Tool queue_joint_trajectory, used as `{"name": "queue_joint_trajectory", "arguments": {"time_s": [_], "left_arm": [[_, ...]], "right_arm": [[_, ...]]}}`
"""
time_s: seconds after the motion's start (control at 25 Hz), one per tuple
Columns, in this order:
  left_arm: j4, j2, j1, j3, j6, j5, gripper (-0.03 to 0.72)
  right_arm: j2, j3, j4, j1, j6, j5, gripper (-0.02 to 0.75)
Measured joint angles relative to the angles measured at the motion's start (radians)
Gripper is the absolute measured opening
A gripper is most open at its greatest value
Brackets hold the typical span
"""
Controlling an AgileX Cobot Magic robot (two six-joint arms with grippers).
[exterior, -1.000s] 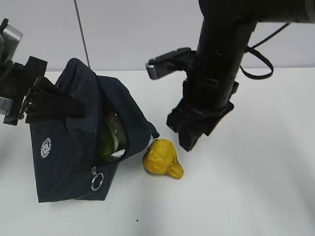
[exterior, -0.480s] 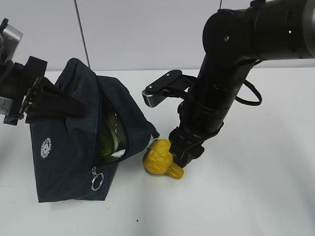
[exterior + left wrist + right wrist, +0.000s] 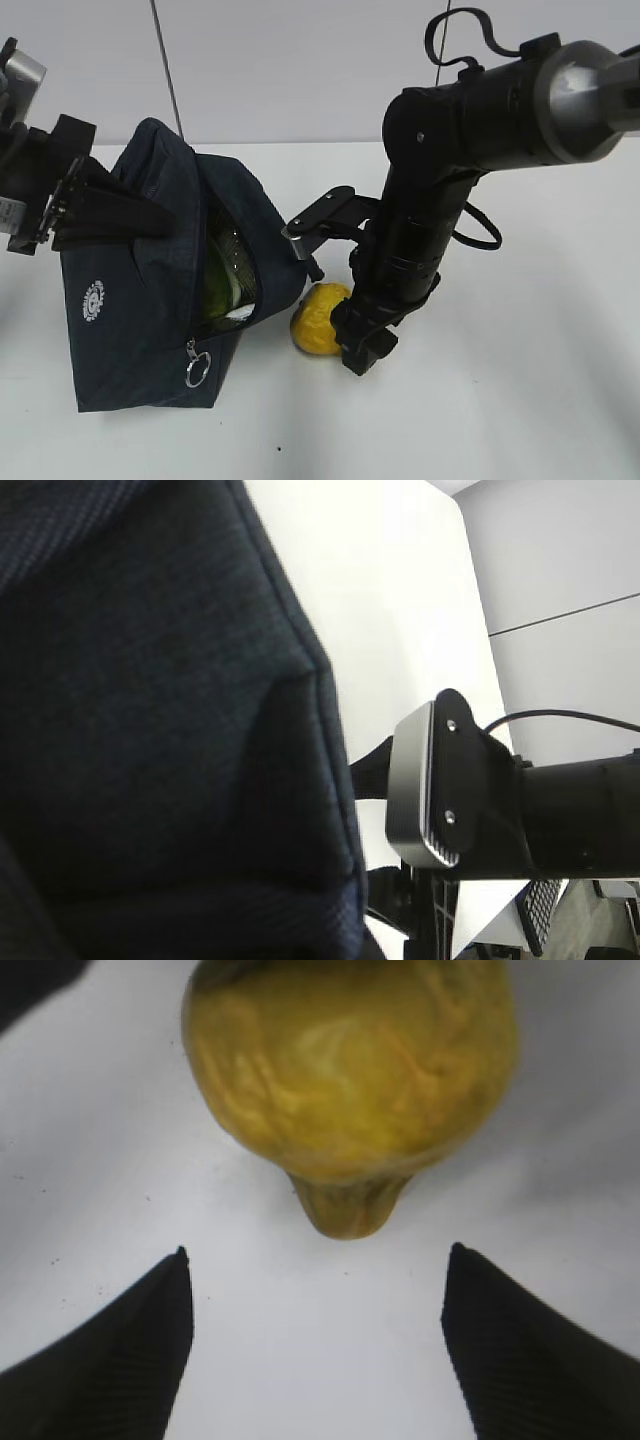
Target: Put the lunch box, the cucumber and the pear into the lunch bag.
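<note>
Down lower than a second ago: right end effector (image 3: pixel 362 352), now right at the desk (image 3: pixel 520 380), just beside the pear (image 3: pixel 318 318). Was up high and away from the pear back then. Spread wide open in the right wrist view (image 3: pixel 318 1335), wider than before, with one dark fingertip (image 3: pixel 130 1350) on each side and nothing held between. Not touching the pear yet; narrow knobby end of the pear (image 3: pixel 350 1090) pointing at the gap between the fingertips.

Same spot as before for the pear: lying on the white desk, close to the front of the lunch bag (image 3: pixel 150 290). Part of the yellow fruit now hidden behind the dark arm in the exterior view.

No change at the lunch bag. Standing on the desk at the left, zipper open, something green and shiny showing inside the opening (image 3: pixel 225 280). Hard to tell if that is the lunch box or the cucumber. Metal ring pull (image 3: pixel 197 370) hanging low at the front.

Left end effector (image 3: pixel 60 205) still up at the left, closed on the bag's dark cloth and holding the bag up, same as a second ago. Mostly dark bag cloth (image 3: pixel 150 710) filling the left wrist view.
</note>
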Motion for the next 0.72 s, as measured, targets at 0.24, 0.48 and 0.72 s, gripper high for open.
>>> {"name": "queue_joint_trajectory", "arguments": {"time_s": [0.24,0.48,0.72], "left_arm": [[0.0,0.0,0.0,0.0,0.0,0.001,-0.015],[0.0,0.0,0.0,0.0,0.0,0.001,-0.015],[0.0,0.0,0.0,0.0,0.0,0.003,-0.015]], "right_arm": [[0.039,0.0,0.004,0.0,-0.002,-0.037,0.599],[0.07,-0.004,0.011,0.0,-0.002,-0.076,0.596],[0.071,-0.01,0.013,0.0,-0.002,-0.111,0.596]]}}
